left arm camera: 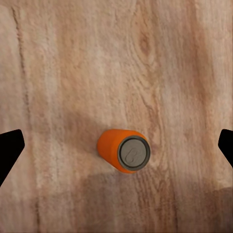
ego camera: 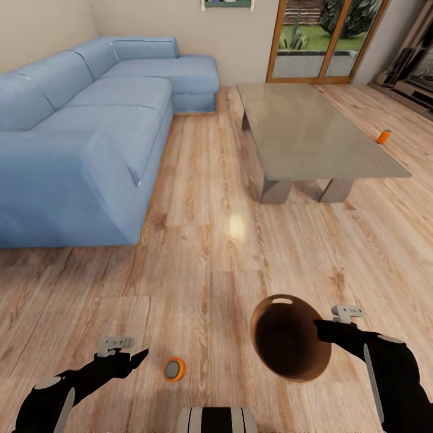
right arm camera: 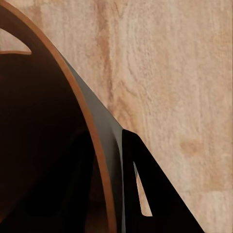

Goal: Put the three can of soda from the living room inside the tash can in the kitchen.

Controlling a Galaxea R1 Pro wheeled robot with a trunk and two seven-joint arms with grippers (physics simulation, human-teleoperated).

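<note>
Two soda cans show: one bright-orange can [ego camera: 175, 368], grey-ended and upright, stands on the wood floor [ego camera: 204, 252] below the left gripper [left arm camera: 116, 145], whose fingers [left arm camera: 9, 145] hang spread wide; another can [ego camera: 383, 136] lies beyond the tabletop [ego camera: 313, 129]. The right gripper [ego camera: 325, 329] pinches the brown trash can [ego camera: 288, 346] by its rim. An off-centre descent could topple the can, and the rim grip might slip.

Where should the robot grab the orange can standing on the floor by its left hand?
Around its round orange side, coming straight down from above. The soda can stands upright on the wood floor, and the left gripper hangs open above it, a finger either side.
</note>
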